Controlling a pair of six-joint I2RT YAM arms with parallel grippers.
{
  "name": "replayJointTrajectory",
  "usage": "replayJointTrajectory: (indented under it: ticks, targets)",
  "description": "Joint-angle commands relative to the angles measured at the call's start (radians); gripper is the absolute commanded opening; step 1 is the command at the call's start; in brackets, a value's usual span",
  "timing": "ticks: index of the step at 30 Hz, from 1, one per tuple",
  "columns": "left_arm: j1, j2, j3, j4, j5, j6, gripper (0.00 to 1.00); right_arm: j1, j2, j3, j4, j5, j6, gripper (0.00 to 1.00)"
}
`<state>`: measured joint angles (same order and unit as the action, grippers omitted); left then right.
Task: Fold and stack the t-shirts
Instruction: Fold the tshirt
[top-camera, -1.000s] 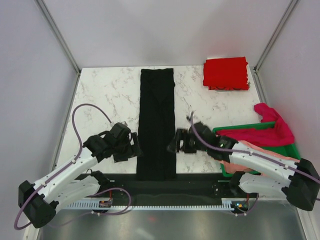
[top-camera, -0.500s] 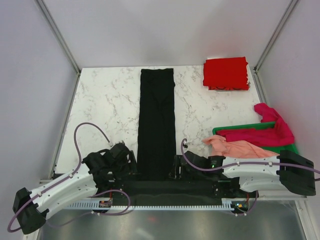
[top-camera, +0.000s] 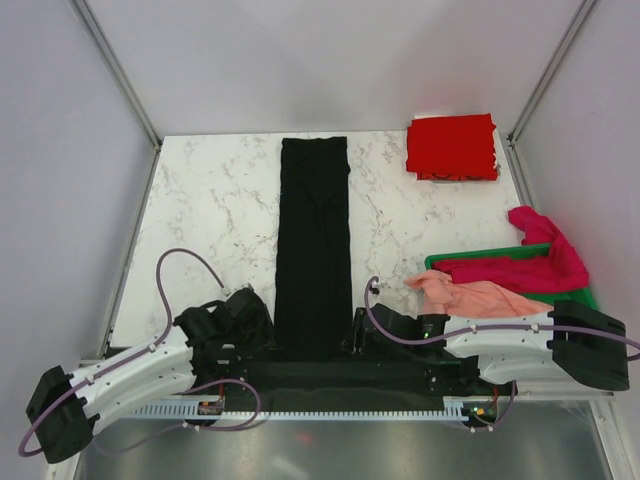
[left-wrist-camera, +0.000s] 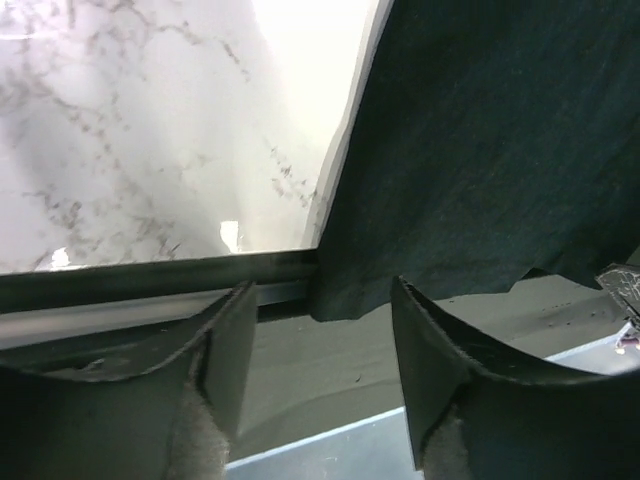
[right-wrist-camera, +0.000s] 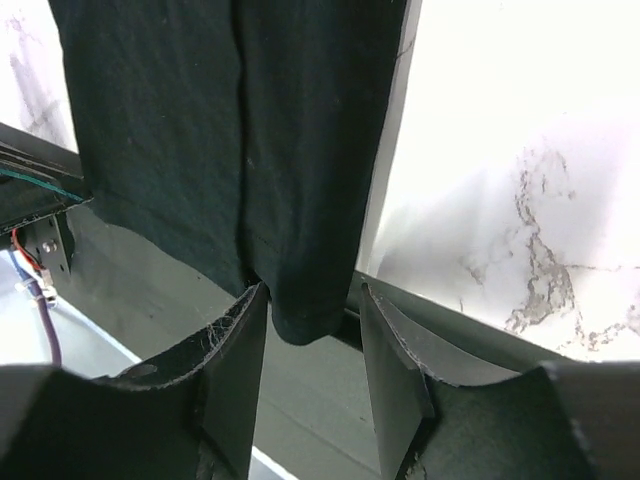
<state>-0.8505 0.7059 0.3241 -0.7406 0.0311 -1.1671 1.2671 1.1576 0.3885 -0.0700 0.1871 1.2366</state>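
The black t-shirt (top-camera: 313, 240) lies as a long narrow strip down the middle of the table, its near end hanging over the front edge. My left gripper (top-camera: 262, 338) is open at the near left corner, which sits just past its fingertips in the left wrist view (left-wrist-camera: 340, 295). My right gripper (top-camera: 357, 338) is open with the near right corner (right-wrist-camera: 305, 318) between its fingers. The bright red t-shirt (top-camera: 452, 147) lies folded at the far right. The salmon-pink t-shirt (top-camera: 472, 296) and the magenta t-shirt (top-camera: 545, 262) lie crumpled at the right.
A green bin (top-camera: 586, 298) at the right edge holds the magenta and salmon-pink cloth. A dark metal rail (left-wrist-camera: 150, 280) runs along the table's front edge under both grippers. White marble table (top-camera: 210, 220) lies left of the black strip.
Both grippers have come down from above the near end of the black strip to its near corners at the front edge. In the last half second they barely shifted. The shirt lies as before.
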Motion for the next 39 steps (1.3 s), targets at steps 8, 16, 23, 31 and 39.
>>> replayJointTrajectory:
  ticks: [8,16,23,31,39]
  targets:
    - [-0.016,0.084,-0.03,0.171,0.013,-0.034,0.54,0.005,0.074,0.01,0.062,0.017,-0.023,0.43]
    - [-0.024,0.095,-0.005,0.219,-0.008,-0.014,0.02,0.005,0.117,0.03,0.098,0.003,-0.04,0.07]
    - [-0.087,0.053,0.105,0.138,-0.077,-0.026,0.02,0.021,0.036,0.053,0.018,-0.011,-0.035,0.0]
    - [-0.085,0.169,0.452,-0.019,-0.217,0.125,0.02,-0.078,-0.065,0.312,-0.258,0.077,-0.138,0.0]
    - [0.109,0.397,0.734,-0.023,-0.223,0.329,0.02,-0.411,0.126,0.614,-0.321,-0.058,-0.461,0.0]
